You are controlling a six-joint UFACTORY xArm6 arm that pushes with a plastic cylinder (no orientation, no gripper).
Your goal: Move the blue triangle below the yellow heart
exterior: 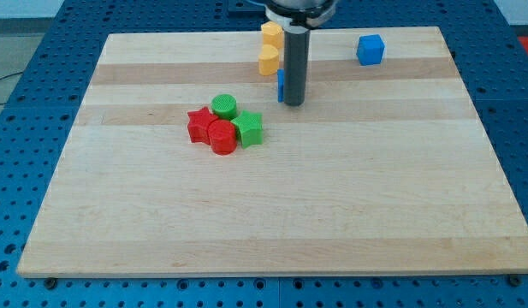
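Observation:
The blue triangle (pixel 281 85) is mostly hidden behind the rod; only a thin blue sliver shows at the rod's left side. My tip (pixel 294 103) rests on the board, touching the triangle's right side. The yellow heart (pixel 269 60) lies just up and left of the triangle, near the view's top centre. A second yellow block (pixel 271 34) sits right above the heart; its shape is unclear.
A blue cube (pixel 370 49) sits at the view's top right. A cluster left of centre holds a green cylinder (pixel 224 107), a red star (pixel 198 125), a red cylinder (pixel 222 136) and a green star (pixel 248 128). The wooden board (pixel 272 214) rests on a blue perforated table.

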